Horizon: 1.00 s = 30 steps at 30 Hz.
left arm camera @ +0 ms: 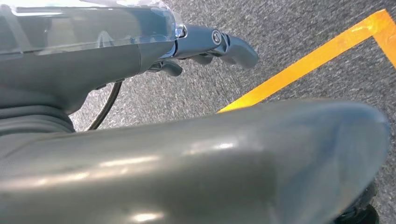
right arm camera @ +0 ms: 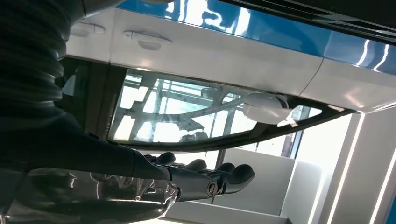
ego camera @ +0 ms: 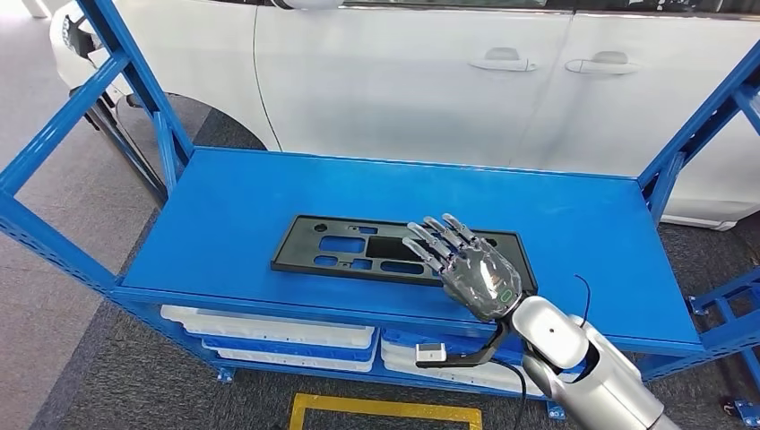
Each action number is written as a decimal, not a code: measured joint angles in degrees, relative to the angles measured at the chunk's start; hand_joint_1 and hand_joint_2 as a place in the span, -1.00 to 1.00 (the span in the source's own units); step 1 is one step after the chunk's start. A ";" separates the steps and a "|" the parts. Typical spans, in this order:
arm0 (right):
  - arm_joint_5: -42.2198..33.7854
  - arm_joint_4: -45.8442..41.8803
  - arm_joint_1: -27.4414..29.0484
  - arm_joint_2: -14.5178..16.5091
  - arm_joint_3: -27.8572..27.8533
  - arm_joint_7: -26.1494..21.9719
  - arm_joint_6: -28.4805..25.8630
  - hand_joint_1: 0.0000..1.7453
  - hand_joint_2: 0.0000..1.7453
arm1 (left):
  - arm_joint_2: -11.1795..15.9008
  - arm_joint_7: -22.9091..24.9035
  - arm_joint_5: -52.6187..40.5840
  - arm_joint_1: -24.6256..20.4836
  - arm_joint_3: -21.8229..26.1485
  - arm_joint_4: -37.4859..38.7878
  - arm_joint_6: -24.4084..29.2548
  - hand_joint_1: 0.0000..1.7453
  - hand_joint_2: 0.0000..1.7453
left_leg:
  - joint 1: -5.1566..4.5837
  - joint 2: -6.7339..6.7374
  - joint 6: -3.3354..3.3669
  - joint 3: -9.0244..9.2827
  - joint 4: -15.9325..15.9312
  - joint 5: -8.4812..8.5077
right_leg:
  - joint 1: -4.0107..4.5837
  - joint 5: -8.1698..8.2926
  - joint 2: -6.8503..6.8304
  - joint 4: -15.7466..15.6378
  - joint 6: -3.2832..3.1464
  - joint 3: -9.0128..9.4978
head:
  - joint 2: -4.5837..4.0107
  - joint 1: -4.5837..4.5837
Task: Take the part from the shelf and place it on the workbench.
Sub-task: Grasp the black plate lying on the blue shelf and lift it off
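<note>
A flat black plastic part [ego camera: 394, 251], long and rectangular with several cut-out openings, is lying flat on the top deck of a blue metal shelf [ego camera: 233, 193], roughly in the middle and nearer the front edge. The robot's right hand [ego camera: 466, 264] is reaching in from the lower right, palm facing down, fingers stretched out and spread apart, holding nothing; it is hovering over the right-hand portion of the part, though whether the fingertips are touching it cannot be told from above. In the right wrist view the same hand [right arm camera: 196, 179] is showing extended dark fingers against the car's window glass. The left hand [left arm camera: 205, 44] is hanging low beside the body over grey carpeted floor [left arm camera: 289, 42] marked with a yellow tape line [left arm camera: 303, 67]; its fingers are pointing outward with nothing seen in them, but how far they are curled cannot be told. Behind the shelf a white car [ego camera: 421, 81] is standing side-on, its two door handles visible. White trays [ego camera: 278, 336] are sitting on the lower level of the shelf. The task appears to be at its reaching stage: the part is not yet grasped or lifted. The next move likely calls for lowering the hand and closing the fingers around an edge of the thin, flat part, which may be awkward to get under.
</note>
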 joint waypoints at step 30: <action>7.49 16.79 0.75 14.94 -4.22 -1.67 -4.73 -1.00 1.00 | -0.85 -1.01 -0.73 -0.69 -0.24 0.00 -0.39 -1.00 -1.00 | 0.02 0.15 -0.12 1.95 -1.94 0.23 | 0.00 -0.47 0.24 0.22 -0.15 0.26 | 0.00 -0.01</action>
